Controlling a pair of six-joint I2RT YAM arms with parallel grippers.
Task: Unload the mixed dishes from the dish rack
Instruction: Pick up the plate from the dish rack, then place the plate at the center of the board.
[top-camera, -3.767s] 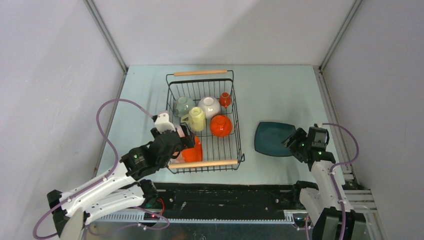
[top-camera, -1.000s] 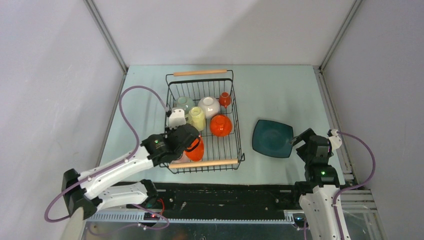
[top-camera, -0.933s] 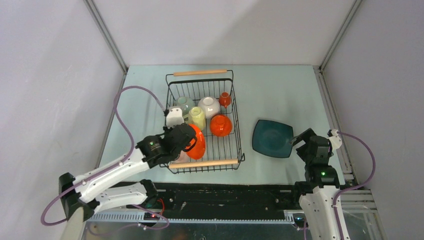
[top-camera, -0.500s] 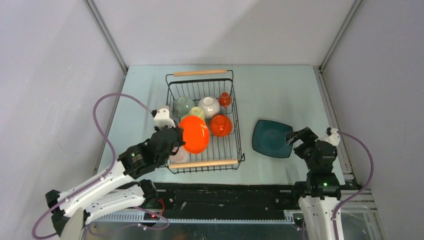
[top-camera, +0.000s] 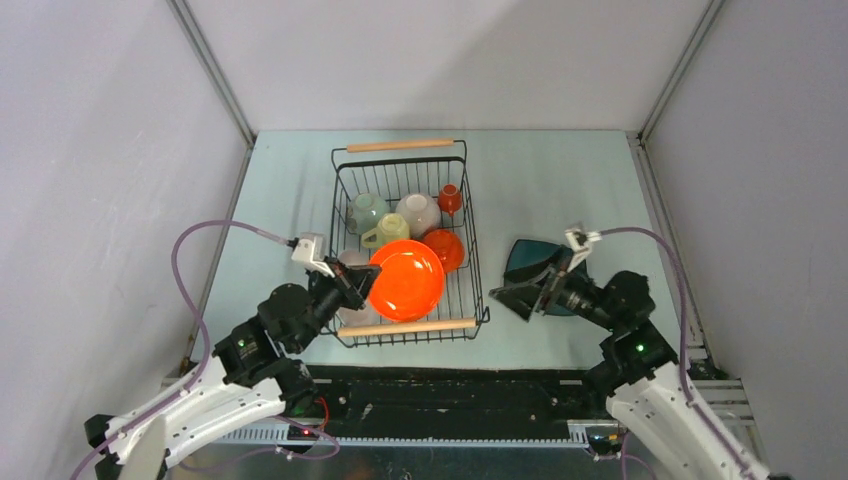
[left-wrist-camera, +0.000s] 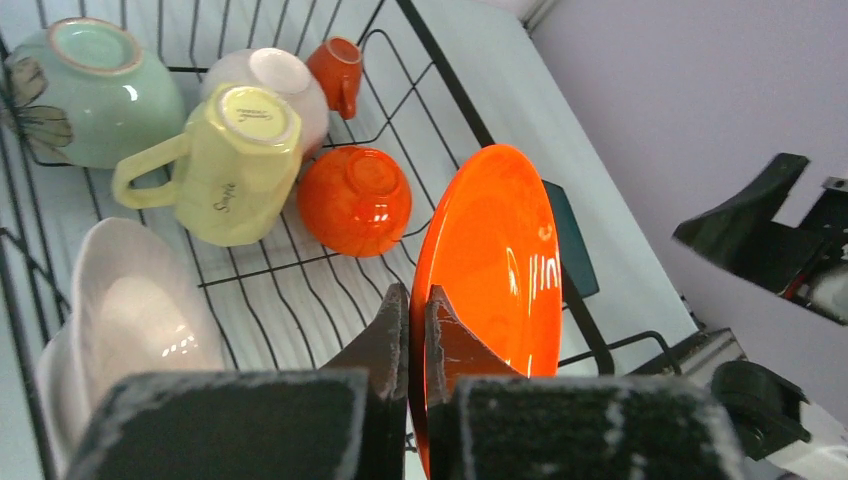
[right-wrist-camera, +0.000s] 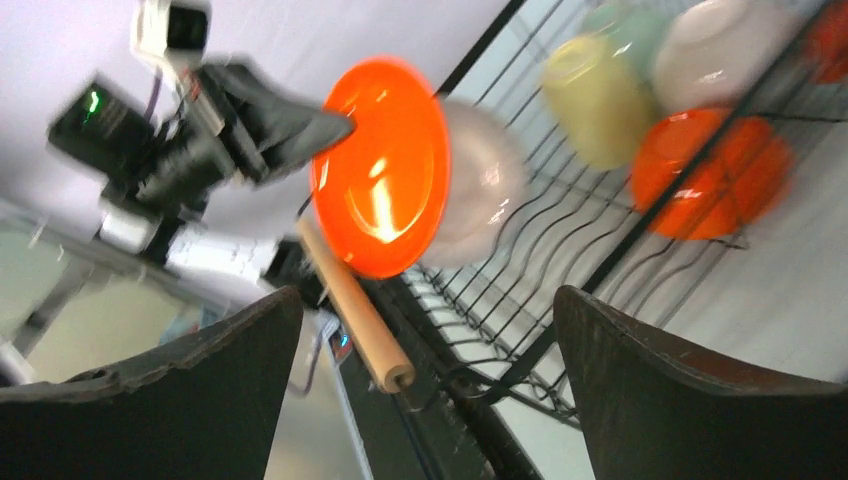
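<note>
**Top view.** The left gripper (top-camera: 350, 287), pressed together on the rim of the orange plate (top-camera: 407, 280), holds it tilted above the 6 o'clock end of the dish rack (top-camera: 478, 270). At the plate's 12 o'clock, inside the wires, are the orange bowl (top-camera: 452, 246), pale yellow mug (top-camera: 389, 230), pale green bowl (top-camera: 365, 212), white bowl (top-camera: 418, 213) and orange cup (top-camera: 450, 199). The wooden handle (top-camera: 420, 326) lies just beside the plate at 6 o'clock. The right gripper (top-camera: 522, 285), spread wide and holding nothing, hovers at the rack's 3 o'clock, partly hiding the teal plate (top-camera: 522, 257). The surface (top-camera: 285, 200) lies open at the rack's 9 and 12 o'clock.

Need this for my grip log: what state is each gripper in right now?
Left gripper: closed on the glossy round orange plate.
Right gripper: open, holding nothing.
</note>
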